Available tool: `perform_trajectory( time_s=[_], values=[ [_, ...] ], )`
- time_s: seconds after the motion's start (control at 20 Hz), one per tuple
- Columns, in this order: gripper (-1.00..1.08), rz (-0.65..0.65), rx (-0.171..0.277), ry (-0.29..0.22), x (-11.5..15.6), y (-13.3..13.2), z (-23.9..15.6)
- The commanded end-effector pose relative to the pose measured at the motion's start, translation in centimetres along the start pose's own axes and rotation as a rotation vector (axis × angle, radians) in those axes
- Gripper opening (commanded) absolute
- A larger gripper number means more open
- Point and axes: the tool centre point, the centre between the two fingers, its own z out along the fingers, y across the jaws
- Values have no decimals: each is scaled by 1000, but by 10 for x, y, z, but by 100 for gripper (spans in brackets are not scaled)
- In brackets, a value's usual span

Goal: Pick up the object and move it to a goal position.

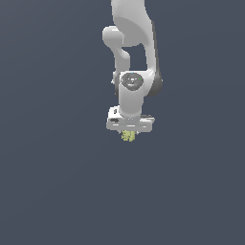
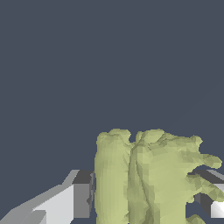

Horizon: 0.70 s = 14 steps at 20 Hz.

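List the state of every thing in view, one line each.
end effector: pointing down, shut on the object, a finger on each side of it.
object: pale yellow-green and lumpy, held between the fingers, poking out just below them in the exterior view.
arm: reaching down from the top of the exterior view.

You had a plain, uniform dark blue-grey surface [image 1: 52, 191] in both views, and no item could be seen resting directly on it.
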Motion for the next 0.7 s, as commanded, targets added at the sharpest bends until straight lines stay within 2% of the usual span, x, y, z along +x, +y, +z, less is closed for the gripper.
perform_trajectory(
  time_s=[0.0,0.65],
  values=[
    [-100,1,0,1,-2,19,-22],
    [-100,1,2,0,-9,122,-140]
  ],
)
